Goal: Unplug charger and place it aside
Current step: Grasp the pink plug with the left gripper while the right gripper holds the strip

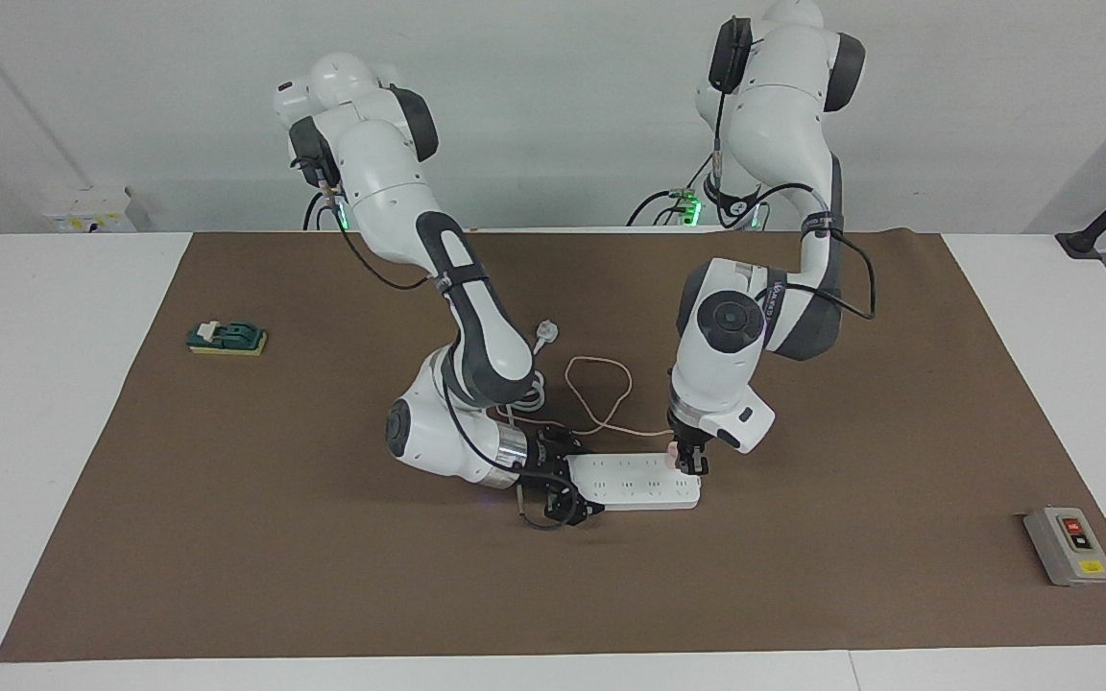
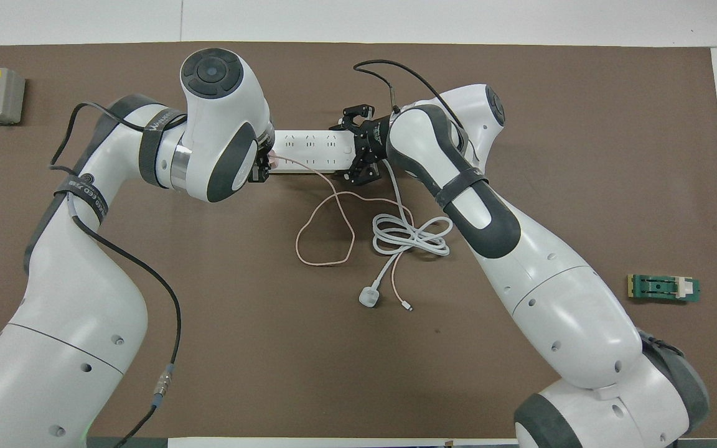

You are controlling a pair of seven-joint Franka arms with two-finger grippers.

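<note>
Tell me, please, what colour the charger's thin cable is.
Pale pink; the cable shows best in the overhead view.

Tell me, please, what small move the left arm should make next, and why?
Probably lift the left tool straight up: it sits on the pink charger at the power strip's end, while the right tool straddles the strip's other end, seemingly bracing it.

Counted on the brown mat (image 1: 227,537): one white power strip (image 1: 632,481), one pink charger (image 1: 674,451) with one thin pink cable (image 2: 324,236), one thick white cord (image 2: 411,235) ending in one white plug (image 2: 370,297), one grey switch box (image 1: 1069,546), one green block (image 1: 227,337), two grippers (image 1: 690,466) (image 1: 561,477)
</note>
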